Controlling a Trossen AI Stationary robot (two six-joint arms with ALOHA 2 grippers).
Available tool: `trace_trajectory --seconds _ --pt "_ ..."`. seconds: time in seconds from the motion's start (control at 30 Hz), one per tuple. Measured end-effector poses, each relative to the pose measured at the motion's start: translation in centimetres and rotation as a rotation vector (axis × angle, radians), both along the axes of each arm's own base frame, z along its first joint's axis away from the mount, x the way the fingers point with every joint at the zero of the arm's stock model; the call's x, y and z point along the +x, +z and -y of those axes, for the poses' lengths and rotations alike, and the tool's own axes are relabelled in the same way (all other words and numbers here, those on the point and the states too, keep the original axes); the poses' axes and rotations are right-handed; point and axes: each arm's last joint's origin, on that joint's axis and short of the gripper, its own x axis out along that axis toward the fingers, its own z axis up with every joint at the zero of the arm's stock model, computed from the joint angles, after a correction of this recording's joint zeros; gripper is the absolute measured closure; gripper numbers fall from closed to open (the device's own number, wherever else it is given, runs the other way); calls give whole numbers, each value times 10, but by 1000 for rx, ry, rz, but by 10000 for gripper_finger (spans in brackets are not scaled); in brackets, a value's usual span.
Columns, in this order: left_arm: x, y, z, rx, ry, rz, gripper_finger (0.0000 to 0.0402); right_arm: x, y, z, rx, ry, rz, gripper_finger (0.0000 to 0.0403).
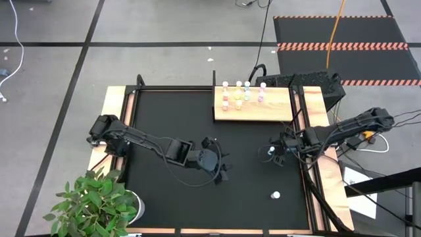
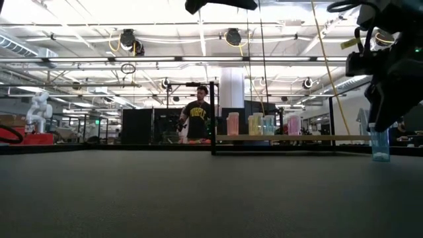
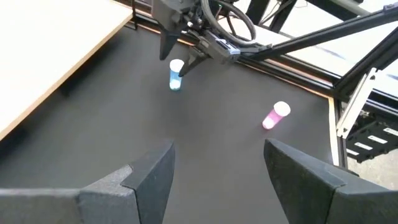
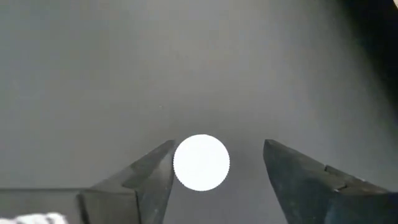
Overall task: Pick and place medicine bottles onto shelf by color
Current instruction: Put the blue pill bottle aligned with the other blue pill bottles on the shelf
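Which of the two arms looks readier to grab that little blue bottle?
The right one. Its gripper hangs open directly over the blue bottle, fingers either side of the cap. The left gripper sits mid-mat, well away from it.

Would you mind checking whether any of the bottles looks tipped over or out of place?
Yes: the pink bottle stands upright on the black mat, apart from the others. The blue bottle stands upright beneath the right gripper.

Open mat ahead, few obstacles

I see bare black mat (image 1: pixel 177 118) at 9 o'clock; shelf (image 1: pixel 276 112) blocks 12, a pink bottle (image 1: pixel 275 195) stands at 5.
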Motion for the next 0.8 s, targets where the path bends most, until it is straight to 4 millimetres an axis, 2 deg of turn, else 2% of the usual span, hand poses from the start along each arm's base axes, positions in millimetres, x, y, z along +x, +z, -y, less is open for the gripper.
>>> trace_trajectory --seconds 0.5,0.67,0.8 --pt "-1 0 1 9 -8 -6 153 2 0 2 51 -14 7 277" --pt "-1 -1 1 32 -23 -16 153 6 4 0 101 -43 46 288" --pt "-1 -2 -1 64 -37 -29 153 14 24 -2 132 -64 127 283"
